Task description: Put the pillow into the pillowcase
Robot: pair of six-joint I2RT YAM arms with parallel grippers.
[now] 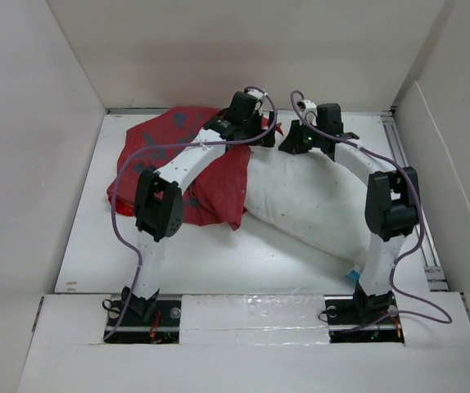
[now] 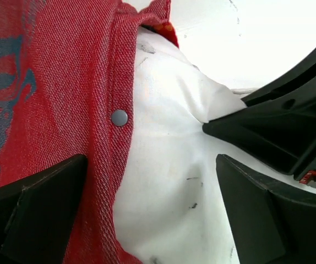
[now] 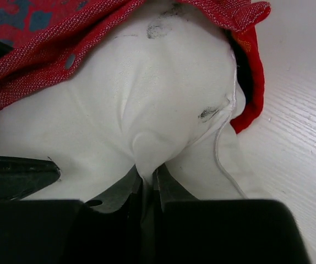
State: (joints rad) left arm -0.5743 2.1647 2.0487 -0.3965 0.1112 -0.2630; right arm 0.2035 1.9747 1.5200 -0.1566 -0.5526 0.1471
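The white pillow (image 1: 309,201) lies across the table's middle and right, its far end tucked into the mouth of the red pillowcase (image 1: 178,160), which lies bunched at the back left. My left gripper (image 2: 150,206) stands open over the case's hem and the pillow (image 2: 163,165); one finger (image 2: 42,203) rests over the red pillowcase (image 2: 53,88), the other over white cloth. My right gripper (image 3: 150,179) is shut on a pinched fold of the pillow (image 3: 163,93) just outside the pillowcase (image 3: 48,49) mouth. Both grippers (image 1: 251,123) (image 1: 300,139) sit close together at the case opening.
White walls (image 1: 38,123) enclose the table on three sides. A metal rail (image 1: 419,237) runs along the right edge. A blue tag (image 1: 352,277) shows at the pillow's near end by the right arm's base. A snap button (image 2: 119,117) sits on the case hem.
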